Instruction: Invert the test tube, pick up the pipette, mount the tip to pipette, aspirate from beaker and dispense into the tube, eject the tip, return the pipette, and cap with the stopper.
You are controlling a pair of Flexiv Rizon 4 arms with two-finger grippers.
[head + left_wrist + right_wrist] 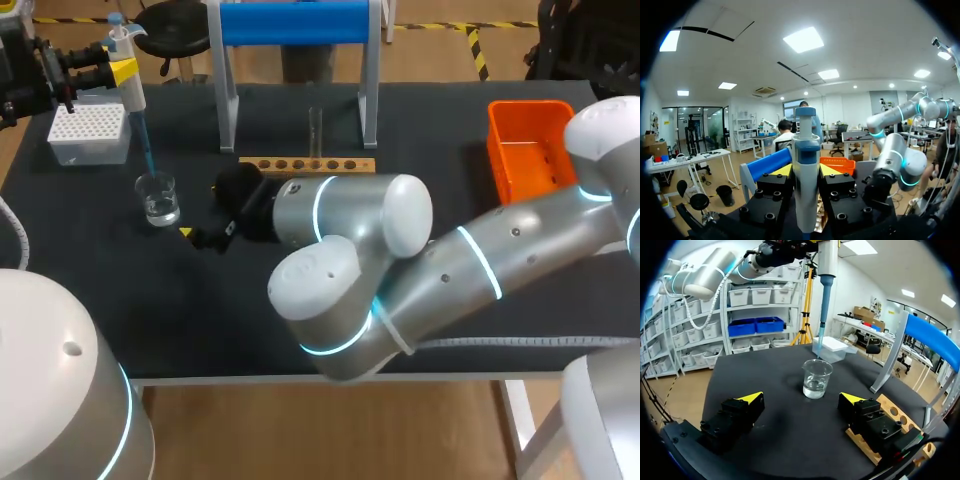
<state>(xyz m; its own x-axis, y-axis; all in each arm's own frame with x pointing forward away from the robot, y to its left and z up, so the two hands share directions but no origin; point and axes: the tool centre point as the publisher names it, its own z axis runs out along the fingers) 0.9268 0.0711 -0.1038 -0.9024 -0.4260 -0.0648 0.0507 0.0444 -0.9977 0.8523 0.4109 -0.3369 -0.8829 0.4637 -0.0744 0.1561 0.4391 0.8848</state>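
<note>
Blue-tipped pipette [130, 90] clamped in left end effector [806, 175] above beaker [158, 197] (right end effector [801, 404] agape)

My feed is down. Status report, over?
Left gripper shut on pipette, blue tip mounted, over beaker. Right gripper open, empty, facing beaker. Nothing between tip and beaker.

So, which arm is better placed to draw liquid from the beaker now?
The left. Its end effector is shut on the pipette, whose blue tip hangs right over the beaker. The right end effector is open and empty, with the beaker ahead of it.
</note>
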